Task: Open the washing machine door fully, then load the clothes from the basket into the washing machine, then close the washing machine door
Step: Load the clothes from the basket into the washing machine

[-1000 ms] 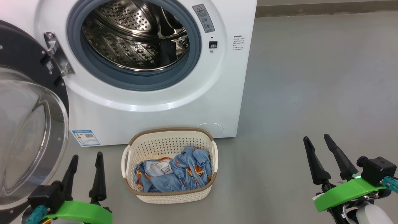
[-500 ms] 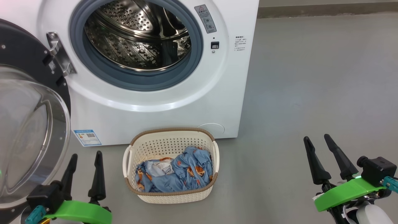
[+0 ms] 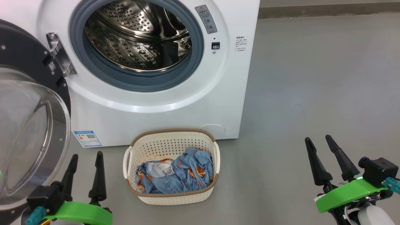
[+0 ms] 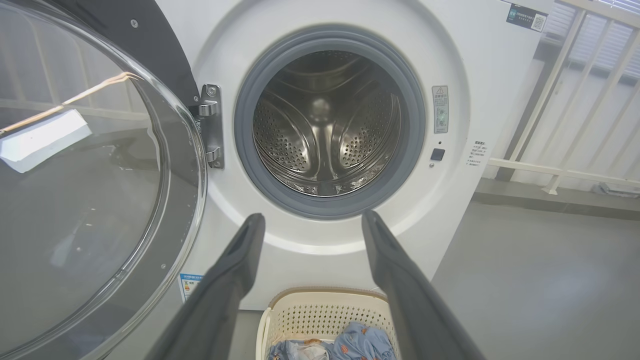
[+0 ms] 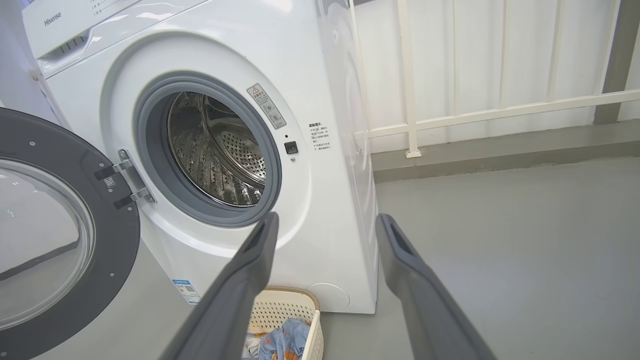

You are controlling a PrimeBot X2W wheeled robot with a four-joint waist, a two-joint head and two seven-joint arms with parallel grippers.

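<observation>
The white washing machine [image 3: 156, 106] [image 4: 470, 60] [image 5: 330, 75] stands with its steel drum exposed. Its door [image 3: 28, 125] [image 4: 85, 165] [image 5: 55, 235], black-rimmed with a clear glass bowl, is swung wide to the left. On the floor in front sits the cream basket [image 3: 170, 145] [image 4: 320, 312] [image 5: 287, 305], holding blue clothes [image 3: 184, 173] [image 4: 357, 342] [image 5: 285, 340] with orange figures. My left gripper [image 3: 87, 156] [image 4: 310, 220] is open, low at the left beside the door. At the far right my right gripper [image 3: 318, 139] [image 5: 325, 220] is open over bare floor. Neither holds anything.
Grey floor [image 3: 312, 78] stretches to the right of the machine. A white railing and wall [image 5: 475, 75] [image 4: 575, 125] stand behind. A blue label sticker [image 3: 86, 138] marks the machine's lower left front.
The head view shifted slightly between the oldest frame and now. Both grippers, the door and the basket stay where they were.
</observation>
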